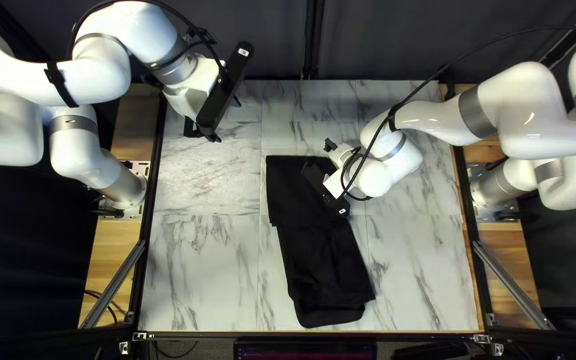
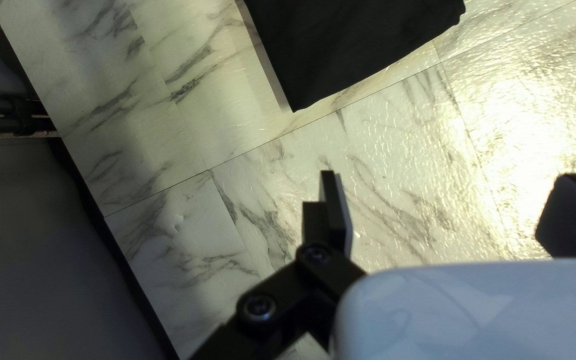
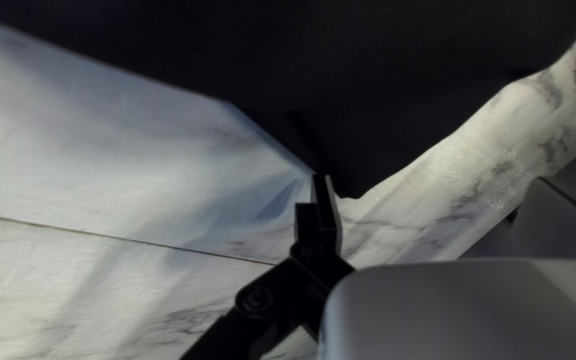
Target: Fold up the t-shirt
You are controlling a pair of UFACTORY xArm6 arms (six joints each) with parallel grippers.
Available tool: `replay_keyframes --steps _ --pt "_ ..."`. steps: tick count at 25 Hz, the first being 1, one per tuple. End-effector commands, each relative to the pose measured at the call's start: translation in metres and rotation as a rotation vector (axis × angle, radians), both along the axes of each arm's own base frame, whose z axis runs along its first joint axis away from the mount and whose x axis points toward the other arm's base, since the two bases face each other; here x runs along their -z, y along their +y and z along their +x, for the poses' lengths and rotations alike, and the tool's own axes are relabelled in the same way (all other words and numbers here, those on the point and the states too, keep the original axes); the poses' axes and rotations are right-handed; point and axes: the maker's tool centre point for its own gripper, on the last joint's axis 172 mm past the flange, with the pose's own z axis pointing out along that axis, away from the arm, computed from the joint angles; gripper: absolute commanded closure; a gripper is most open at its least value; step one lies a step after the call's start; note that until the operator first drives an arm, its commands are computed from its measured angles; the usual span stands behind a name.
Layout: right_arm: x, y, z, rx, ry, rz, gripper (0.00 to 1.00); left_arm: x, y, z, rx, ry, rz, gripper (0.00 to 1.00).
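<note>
Since the black T-shirt (image 1: 321, 247) lies at the right gripper (image 3: 433, 180), that tool is the nearer. Cloth reaches ahead of it, one corner just beside a fingertip; contact cannot be told. Long axis: from the cloth beneath the right gripper's housing toward the table's (image 1: 201, 280) near edge. Right fingers stand wide apart, nothing pinched. Left gripper (image 2: 449, 177): also spread wide, holding nothing; shirt ahead, well apart from its tips. Judgement: shirt already narrowed by folding; next fold probably starts at the right gripper's end.
</note>
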Motion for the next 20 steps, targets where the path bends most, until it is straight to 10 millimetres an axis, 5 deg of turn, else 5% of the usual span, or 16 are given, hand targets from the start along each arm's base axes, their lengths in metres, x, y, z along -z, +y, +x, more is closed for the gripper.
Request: replay_keyframes --steps 1,20 --pt "0.0012 -0.0021 0.0032 -0.004 0.002 -0.002 0.13 0.0 0.0 0.0 0.0 0.0 0.0 0.0" --pt "-0.0076 -0.0048 -0.0022 0.009 -0.007 0.001 0.12 0.0 0.0 0.0 0.0 0.0 0.0 0.0"
